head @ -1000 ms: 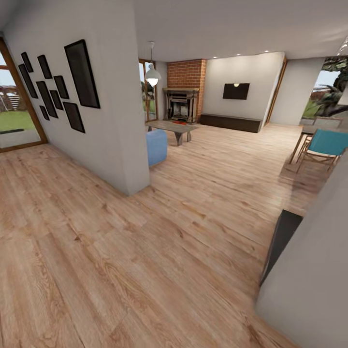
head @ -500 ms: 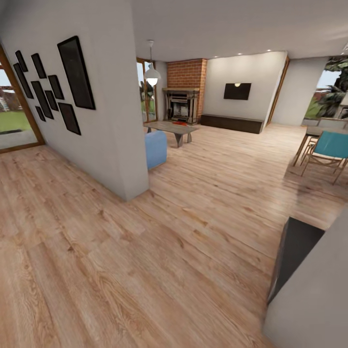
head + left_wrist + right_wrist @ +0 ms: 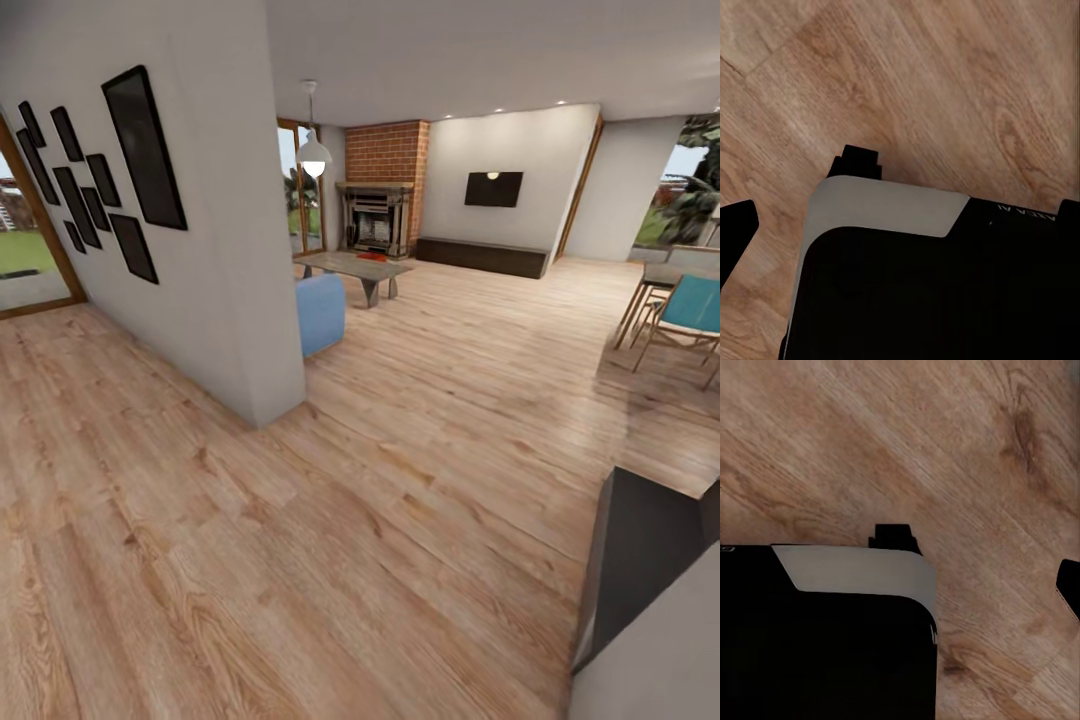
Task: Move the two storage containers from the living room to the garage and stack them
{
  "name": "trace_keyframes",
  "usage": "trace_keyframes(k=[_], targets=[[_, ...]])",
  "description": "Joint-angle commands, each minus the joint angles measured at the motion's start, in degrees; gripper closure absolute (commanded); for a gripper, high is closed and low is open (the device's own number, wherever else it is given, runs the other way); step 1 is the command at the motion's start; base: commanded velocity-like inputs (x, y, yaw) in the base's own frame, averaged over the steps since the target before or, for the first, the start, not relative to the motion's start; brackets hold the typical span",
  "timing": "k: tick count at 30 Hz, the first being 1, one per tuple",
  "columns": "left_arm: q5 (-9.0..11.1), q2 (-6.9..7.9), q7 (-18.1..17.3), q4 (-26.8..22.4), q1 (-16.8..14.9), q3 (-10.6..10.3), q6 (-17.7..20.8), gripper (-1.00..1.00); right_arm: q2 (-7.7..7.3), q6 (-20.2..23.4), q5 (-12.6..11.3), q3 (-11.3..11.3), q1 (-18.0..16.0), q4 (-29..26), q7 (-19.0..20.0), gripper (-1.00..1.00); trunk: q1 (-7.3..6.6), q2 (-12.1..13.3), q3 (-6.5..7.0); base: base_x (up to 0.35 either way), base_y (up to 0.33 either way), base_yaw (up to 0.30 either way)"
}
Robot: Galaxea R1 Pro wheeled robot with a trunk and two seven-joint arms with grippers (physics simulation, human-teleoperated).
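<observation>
**Robot in a wood-floored hallway, facing the living room**

The head camera looked across a light wood-plank floor [image 3: 400,480] toward the living room. A white partition wall [image 3: 230,250] hung with black picture frames [image 3: 145,145] stood at the left. Beyond it were a blue sofa [image 3: 320,312], a low coffee table [image 3: 352,266], a brick fireplace [image 3: 378,205], a dark wall TV [image 3: 493,188] and a long dark low cabinet [image 3: 482,255]. A small orange-red object [image 3: 371,255], too small to identify, lay on the coffee table. A teal chair [image 3: 690,310] sat at the right. Both wrist cameras looked down over the robot's dark base [image 3: 930,292] onto floorboards; whether the fingers were apart or together could not be told.
</observation>
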Motion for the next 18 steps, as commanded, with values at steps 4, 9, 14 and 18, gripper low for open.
trace_keyframes(k=[4, 9, 14, 18], targets=[[0.42, 0.04, -0.19, -0.02, -0.03, 0.04, 0.26, -1.00, 0.06, -0.32, -0.52, 0.45, -0.06, 0.18, -0.03, -1.00, 0.03, -0.02, -0.05, 0.322, 0.000, 0.000], [0.42, 0.06, -0.20, -0.02, 0.00, 0.07, 0.26, -1.00, 0.06, -0.37, -0.54, 0.45, -0.06, 0.18, -0.03, -1.00, 0.03, -0.02, -0.05, 0.322, 0.000, 0.000], [0.42, 0.06, -0.19, -0.02, -0.03, 0.07, 0.26, -1.00, 0.06, -0.38, -0.55, 0.45, -0.06, 0.18, -0.03, -1.00, 0.03, -0.02, -0.05, 0.322, 0.000, -0.041], [0.42, 0.06, -0.19, -0.02, 0.00, 0.07, 0.26, -1.00, 0.06, -0.38, -0.55, 0.45, -0.06, 0.18, -0.03, -1.00, 0.03, -0.02, -0.05, 0.322, 0.000, -0.214]])
